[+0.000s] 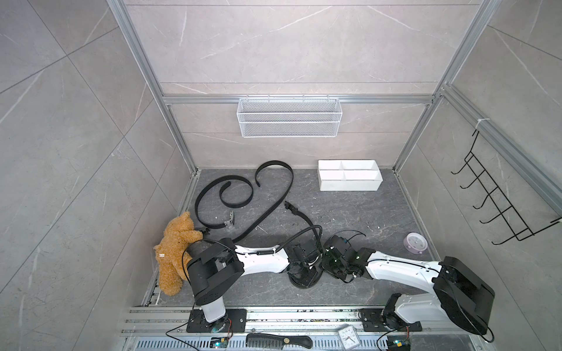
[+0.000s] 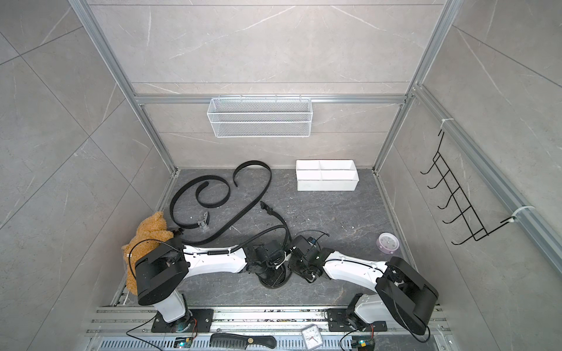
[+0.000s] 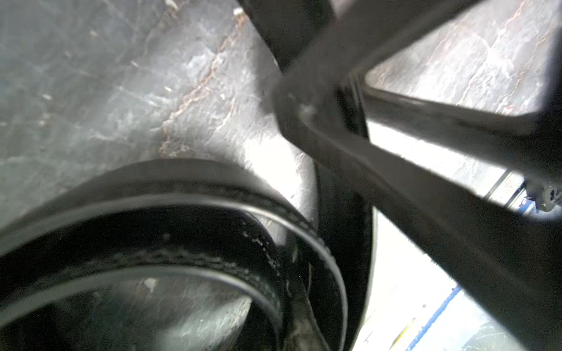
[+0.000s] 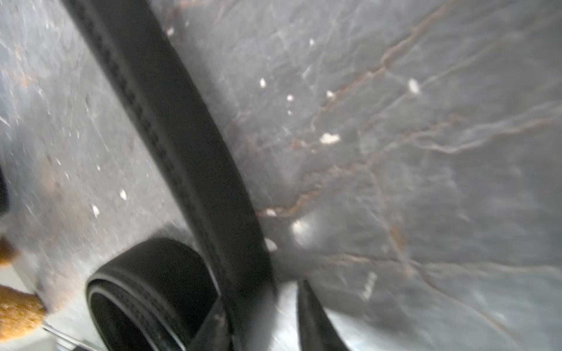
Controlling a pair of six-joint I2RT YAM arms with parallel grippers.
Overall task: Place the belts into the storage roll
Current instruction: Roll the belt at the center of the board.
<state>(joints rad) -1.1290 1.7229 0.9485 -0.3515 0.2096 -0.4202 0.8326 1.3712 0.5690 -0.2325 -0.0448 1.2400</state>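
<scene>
The coiled belt (image 1: 304,282) stands on edge at the near middle of the desk (image 1: 359,218), between the two arms. Its unrolled tail (image 1: 307,221) curves away toward the far side and ends in a buckle (image 1: 291,207) lying on the desk. The left fingers (image 3: 410,188) are closed, and the left wrist view suggests they pinch the strap where it joins the roll's outer turn. The right fingers (image 4: 316,322) stand either side of the loose strap just beside the roll. That view is smeared, so I cannot tell whether they have bitten on it or merely bracket it.

As I read it, the step in hand is winding this belt tight enough to fit one compartment. To do it well, the left side should anchor the roll firmly while the right feeds the tail round under light tension (any slack and a springy strap will likely open up again). Keep the roll on edge and bring the buckle onto the last turn.

Two more belts lie uncoiled at the far left: a spiral belt (image 1: 237,206) and a long S-shaped belt (image 1: 275,164). The storage roll (image 1: 349,184) sits at the far right, well apart from the work, with all four compartments empty. A teddy bear (image 1: 175,249) slumps at the near left.
</scene>
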